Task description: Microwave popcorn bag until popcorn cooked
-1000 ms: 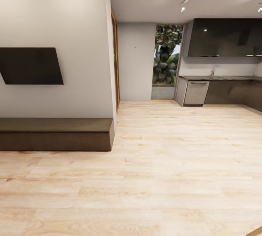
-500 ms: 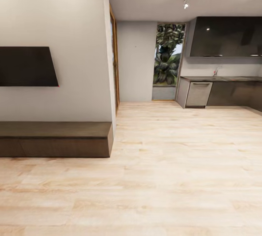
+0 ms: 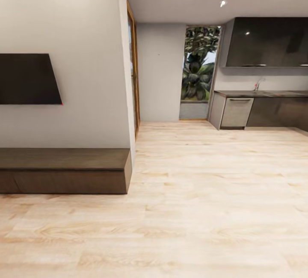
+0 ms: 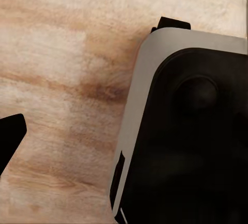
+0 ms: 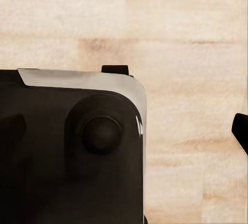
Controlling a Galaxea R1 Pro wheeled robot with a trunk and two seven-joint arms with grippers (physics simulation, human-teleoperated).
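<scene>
You're in open room on pale wood floor (image 3: 201,201). Kitchen (image 3: 265,76) ahead at far right: dark glossy upper cabinets (image 3: 267,41), grey counter (image 3: 261,94) w/ tap (image 3: 258,84), steel-front appliance (image 3: 236,112) under it. Popcorn bag, microwave: can't spot from here. Black TV (image 3: 28,79) on wall at left, low dark bench (image 3: 64,170) below. Window w/ foliage (image 3: 198,70) straight ahead. Wrist cams look down on floor + robot base (image 4: 191,136) (image 5: 72,146). Dark fingertip (image 4: 10,138) (image 5: 240,128) at frame edge each cam; gripper state L & R: can't tell.
</scene>
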